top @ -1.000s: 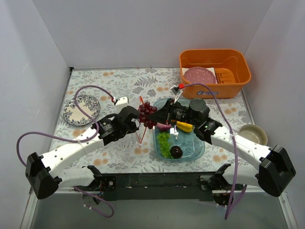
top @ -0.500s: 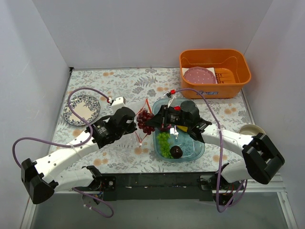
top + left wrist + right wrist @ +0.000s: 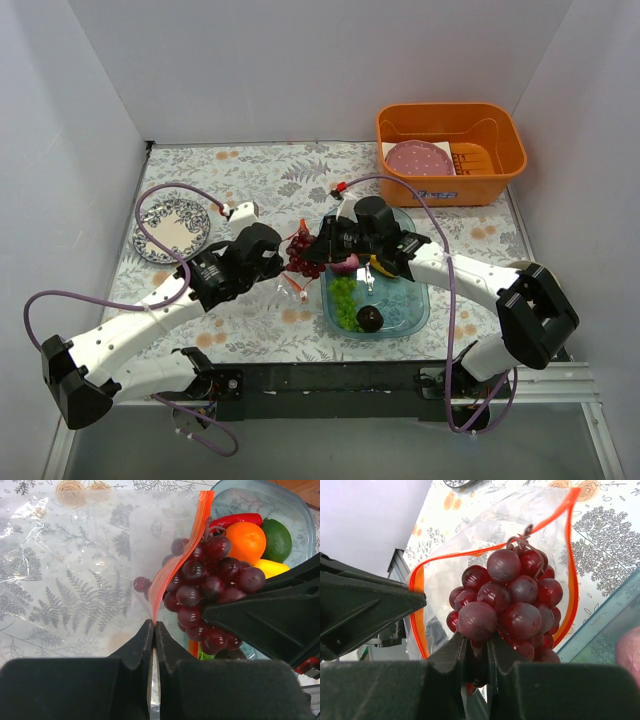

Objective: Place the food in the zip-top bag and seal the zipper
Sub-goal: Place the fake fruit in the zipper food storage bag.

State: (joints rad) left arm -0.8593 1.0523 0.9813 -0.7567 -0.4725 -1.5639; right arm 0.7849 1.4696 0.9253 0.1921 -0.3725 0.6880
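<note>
My left gripper [image 3: 154,626] is shut on the red-orange zipper [image 3: 172,575] of the clear zip-top bag [image 3: 75,565] and holds its mouth open; it also shows in the top view [image 3: 283,262]. My right gripper [image 3: 476,642] is shut on the dark purple grapes [image 3: 507,605] and holds them at the bag's mouth [image 3: 303,252]. The zipper loops round the grapes in the right wrist view [image 3: 572,575]. In the blue tray [image 3: 412,308] lie green grapes [image 3: 344,298], a dark plum [image 3: 370,318], a purple onion [image 3: 345,264] and a yellow pepper [image 3: 380,266]. Orange [image 3: 245,541], lime [image 3: 276,539] and red chilli [image 3: 235,520] show in the left wrist view.
An orange basket [image 3: 450,150] with a pink dotted disc [image 3: 420,157] stands at the back right. A patterned plate [image 3: 172,229] lies at the left. A small bowl [image 3: 528,268] sits behind my right arm at the right edge.
My right gripper has lowered the dark purple grapes at the bag's mouth. My left gripper has barely moved with the zipper.
</note>
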